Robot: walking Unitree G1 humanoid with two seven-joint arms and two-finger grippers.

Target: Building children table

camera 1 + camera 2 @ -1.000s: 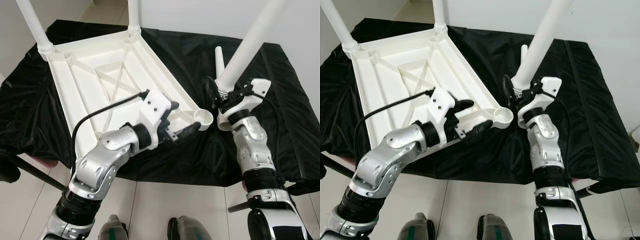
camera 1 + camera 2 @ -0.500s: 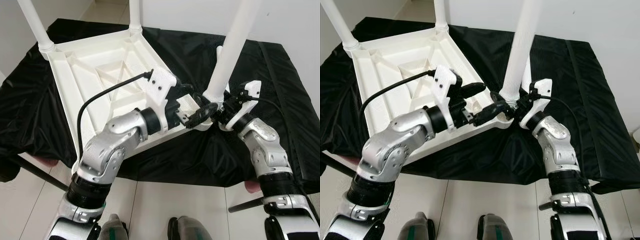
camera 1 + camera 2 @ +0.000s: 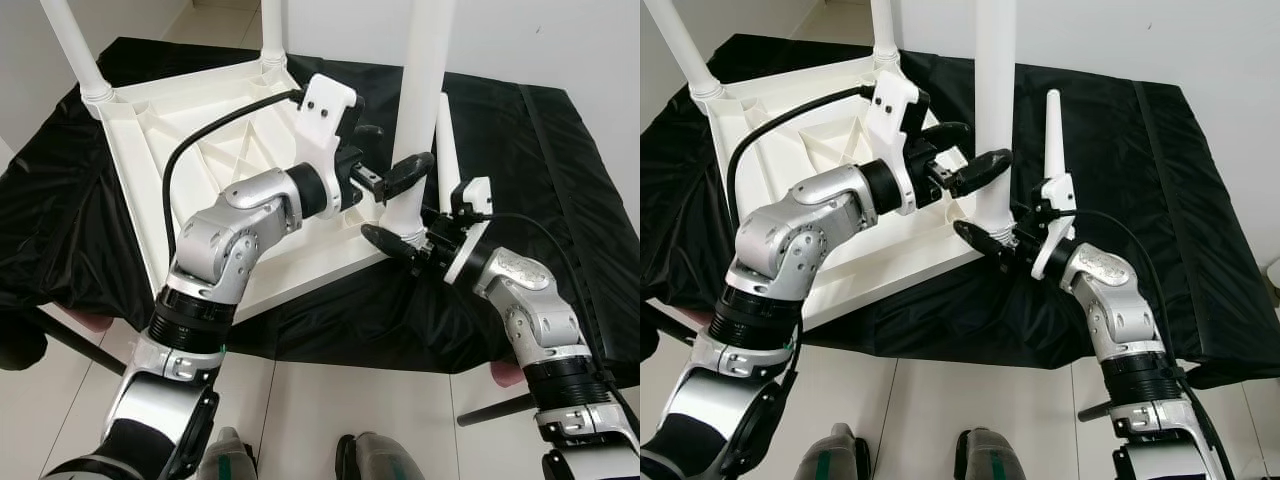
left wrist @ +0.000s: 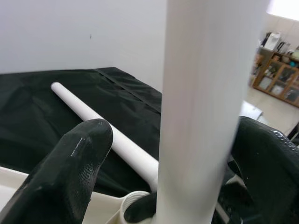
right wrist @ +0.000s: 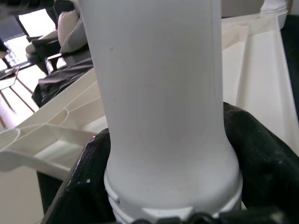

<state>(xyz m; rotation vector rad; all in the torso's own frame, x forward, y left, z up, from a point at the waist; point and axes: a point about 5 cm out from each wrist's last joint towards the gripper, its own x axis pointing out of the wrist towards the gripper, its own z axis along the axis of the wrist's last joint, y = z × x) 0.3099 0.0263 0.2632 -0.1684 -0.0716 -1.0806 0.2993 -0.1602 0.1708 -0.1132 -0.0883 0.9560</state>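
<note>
**Upright leg held at the corner of the upturned children's table**

A black cloth (image 3: 560,150) covers the work surface, with pale floor tiles (image 3: 330,420) below its near edge. On it lies the white tabletop (image 3: 170,150), underside up. A white table leg (image 3: 425,90) stands with its long axis vertical, its flared base at the tabletop's near corner. The right gripper (image 3: 400,240) clamps that base, one black finger on each side, forearm reaching in from the right. Just above it, the left gripper (image 3: 385,165) brackets the shaft with fingers (image 4: 70,172) spread and not pressing; its elbow is bent high over the tabletop. Beyond the right gripper, a spare leg (image 3: 445,135) lies flat on the cloth. Two fitted legs (image 3: 75,50) rise at the far corners.
</note>
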